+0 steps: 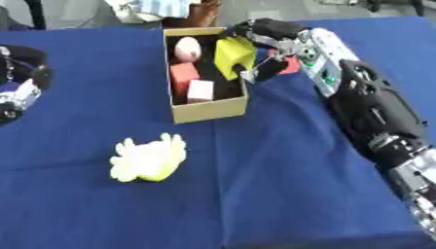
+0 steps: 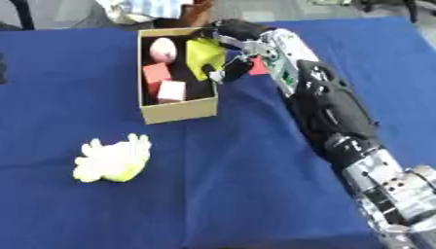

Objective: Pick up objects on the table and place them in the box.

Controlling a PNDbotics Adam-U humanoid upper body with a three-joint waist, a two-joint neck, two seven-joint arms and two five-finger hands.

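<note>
A tan cardboard box on a deep blue tablecloth holds a pale pink egg, a red block and a light pink cube, with a yellow block held over it, while a pale yellow toy lies outside.

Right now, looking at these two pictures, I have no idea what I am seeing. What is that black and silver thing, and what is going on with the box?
Both pictures come from two camera eyes in a robot's head, looking down at a table with a blue cloth. The black and silver thing is its right arm. Its right robot hand is curled round a yellow block, holding it over the cardboard box. Inside the box lie a pink egg shape, a red block and a pink block. Something red lies beside the box, behind the hand. A pale yellow lumpy thing lies on the cloth. The left robot hand shows at the left edge; I cannot make out its fingers.
</note>
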